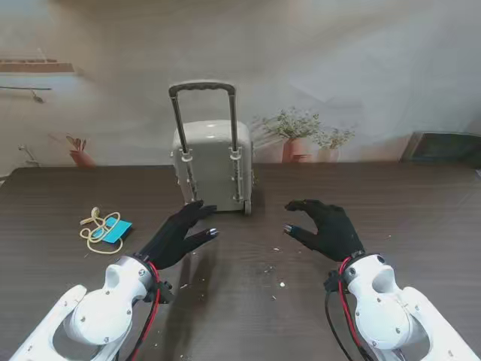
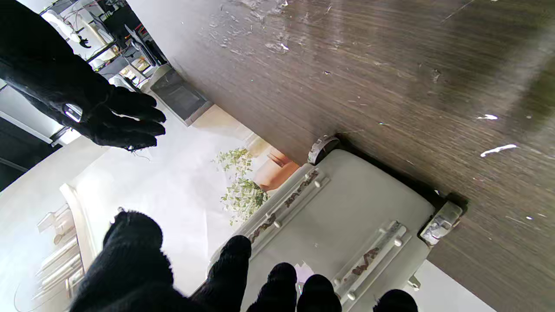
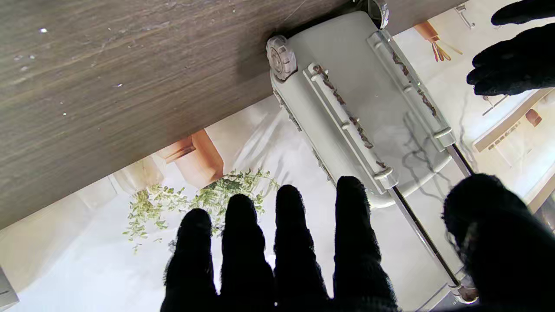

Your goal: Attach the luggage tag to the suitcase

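Observation:
A small grey suitcase [image 1: 210,165] stands upright at the middle of the dark table, its black telescopic handle [image 1: 201,89] pulled up. The suitcase [image 2: 347,216] [image 3: 368,112] shows in both wrist views, wheels on the table. A blue luggage tag [image 1: 115,231] with a cream cord loop [image 1: 95,229] lies flat on the table to the left. My left hand [image 1: 179,235] hovers open just in front of the suitcase, fingers spread, holding nothing. My right hand [image 1: 325,226] is open too, to the right of the suitcase and apart from it.
The dark wood table [image 1: 421,203] carries small white specks [image 1: 274,267] between my hands. A printed backdrop with potted plants [image 1: 301,135] stands behind the table's far edge.

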Controlling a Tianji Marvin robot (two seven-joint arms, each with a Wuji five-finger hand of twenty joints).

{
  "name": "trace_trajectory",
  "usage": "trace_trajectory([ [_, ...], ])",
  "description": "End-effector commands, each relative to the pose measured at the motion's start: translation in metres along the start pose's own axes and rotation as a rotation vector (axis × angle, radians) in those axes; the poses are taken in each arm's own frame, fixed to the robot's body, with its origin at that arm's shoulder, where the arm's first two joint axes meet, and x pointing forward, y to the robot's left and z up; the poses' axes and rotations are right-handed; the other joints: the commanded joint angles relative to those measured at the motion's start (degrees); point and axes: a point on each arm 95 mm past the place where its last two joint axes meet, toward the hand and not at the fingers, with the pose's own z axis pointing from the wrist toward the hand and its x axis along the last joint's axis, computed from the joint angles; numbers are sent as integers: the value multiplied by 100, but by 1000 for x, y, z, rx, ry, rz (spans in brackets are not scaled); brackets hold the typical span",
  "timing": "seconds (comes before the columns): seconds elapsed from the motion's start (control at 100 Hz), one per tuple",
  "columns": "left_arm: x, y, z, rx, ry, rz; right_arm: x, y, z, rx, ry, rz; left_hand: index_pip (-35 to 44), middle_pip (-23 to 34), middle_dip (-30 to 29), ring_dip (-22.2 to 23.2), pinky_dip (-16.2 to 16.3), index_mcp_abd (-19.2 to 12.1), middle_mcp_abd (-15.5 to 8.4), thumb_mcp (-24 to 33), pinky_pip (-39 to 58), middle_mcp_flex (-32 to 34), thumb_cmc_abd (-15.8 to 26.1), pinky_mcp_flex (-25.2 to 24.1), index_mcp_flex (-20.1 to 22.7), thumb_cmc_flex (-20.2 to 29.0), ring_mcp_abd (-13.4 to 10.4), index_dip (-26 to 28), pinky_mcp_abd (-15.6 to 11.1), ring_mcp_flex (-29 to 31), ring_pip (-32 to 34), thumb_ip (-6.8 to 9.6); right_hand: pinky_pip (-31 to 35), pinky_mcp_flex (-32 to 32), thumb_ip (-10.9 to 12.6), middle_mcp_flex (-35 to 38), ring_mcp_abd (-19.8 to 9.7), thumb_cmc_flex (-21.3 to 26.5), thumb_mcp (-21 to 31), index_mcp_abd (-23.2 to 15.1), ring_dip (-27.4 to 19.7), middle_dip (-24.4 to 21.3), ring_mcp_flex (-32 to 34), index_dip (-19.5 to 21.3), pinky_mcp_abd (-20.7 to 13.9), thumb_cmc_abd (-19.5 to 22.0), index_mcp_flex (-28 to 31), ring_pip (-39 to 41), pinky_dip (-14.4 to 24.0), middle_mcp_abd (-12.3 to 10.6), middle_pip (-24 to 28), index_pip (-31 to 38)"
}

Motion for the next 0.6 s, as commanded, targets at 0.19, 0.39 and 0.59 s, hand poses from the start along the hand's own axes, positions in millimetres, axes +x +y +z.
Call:
trace_trajectory([
  [0.19,2,2,-4,-16,-4,4,2,-2,2,22,9,-2,-41,-18,109,73,32,-16,11,2,-2,-29,-39,-22,63,100,-87,103,-240,-87,-35,40,67,-17,-69,18,12,-30,-76,-9,-26,-16,60,9,-39,20,-50,29,-32,-7,14,-21],
  [0.39,2,-3,-8,16,-10,20,6,0,2,13,20,6,-24,1,119,212,90,20,38,-1,36,41,-45,-15,116,141,-56,108,-240,-73,29,37,76,-13,-67,35,15,-24,-74,-3,-24,-17,74,9,-35,18,-38,35,-39,-2,14,-20],
  [0.59,-3,-17,-13,160,-64,105,4,0,0,23,19,31,79,138,205,1668,848,236,300,27,266,670,-194,-76,517,268,243,111,-109,-99,465,101,86,-3,-68,65,28,-17,-80,-11,-23,-18,85,9,-30,24,-37,38,-44,-4,16,-24],
])
